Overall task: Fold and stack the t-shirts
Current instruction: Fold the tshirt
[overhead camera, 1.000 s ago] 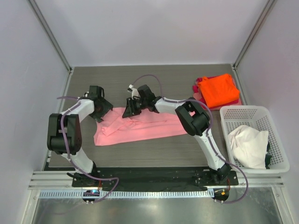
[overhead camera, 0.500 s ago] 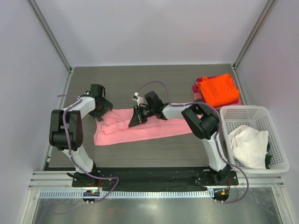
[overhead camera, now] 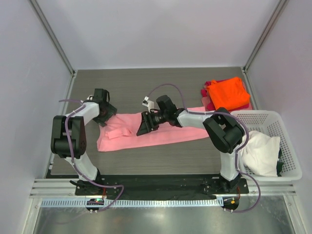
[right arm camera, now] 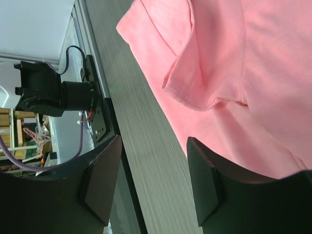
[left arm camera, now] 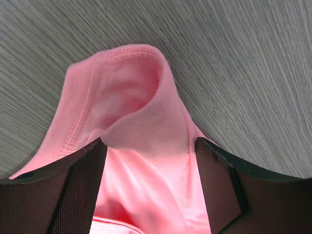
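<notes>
Flattening of the light pink t-shirt [overhead camera: 165, 134] after its lengthwise fold. You are working with both claws unclenched. The left gripper [left arm camera: 148, 146] is standing wide over a curled corner [left arm camera: 122, 73], with cloth lying between its fingers but not pinched. The right gripper [right arm camera: 153, 161] is hovering empty, and a loose flap [right arm camera: 195, 73], likely a sleeve, is lying just beyond its fingertips. You should be lowering each claw until cloth is sitting between the jaws, closing, then drawing outward, away from the other claw. The orange t-shirt [overhead camera: 227, 93] is lying folded well behind the right claw.
</notes>
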`<state>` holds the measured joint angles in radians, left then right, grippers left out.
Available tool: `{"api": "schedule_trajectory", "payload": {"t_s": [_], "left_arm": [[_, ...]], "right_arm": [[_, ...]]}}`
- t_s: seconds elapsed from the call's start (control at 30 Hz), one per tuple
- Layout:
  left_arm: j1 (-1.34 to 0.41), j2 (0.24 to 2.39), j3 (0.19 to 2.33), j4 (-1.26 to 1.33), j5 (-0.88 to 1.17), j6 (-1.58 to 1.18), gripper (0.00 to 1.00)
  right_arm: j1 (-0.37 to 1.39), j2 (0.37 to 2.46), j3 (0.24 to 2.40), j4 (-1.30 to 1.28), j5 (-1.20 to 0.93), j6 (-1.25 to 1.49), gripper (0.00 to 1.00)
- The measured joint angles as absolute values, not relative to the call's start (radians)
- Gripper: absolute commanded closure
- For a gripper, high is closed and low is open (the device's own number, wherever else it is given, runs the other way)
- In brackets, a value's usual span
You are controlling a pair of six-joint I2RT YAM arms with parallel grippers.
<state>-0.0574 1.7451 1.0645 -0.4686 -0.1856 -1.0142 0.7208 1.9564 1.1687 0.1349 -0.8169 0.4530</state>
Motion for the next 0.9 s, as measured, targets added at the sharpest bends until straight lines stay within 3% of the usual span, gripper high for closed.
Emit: {"api": "schedule_trajectory", "payload": {"t_s": [0.17, 0.53, 0.9], "left_arm": [[-0.057, 1.724, 1.039, -0.445, -0.188, -1.015, 0.25], [-0.056, 1.708, 1.022, -0.446, -0.181, -1.015, 0.24], [-0.046, 1.751, 1.082, -0.513, -0.166, -1.015, 0.24]], "right_arm": [[0.728, 1.977, 1.245, 0.121, -0.792, 0.45, 0.37], [0.785, 2.306, 1.729, 0.12, -0.762, 0.448, 0.37], [0.848, 2.456, 1.77, 0.146, -0.802, 0.502, 0.4]]}}
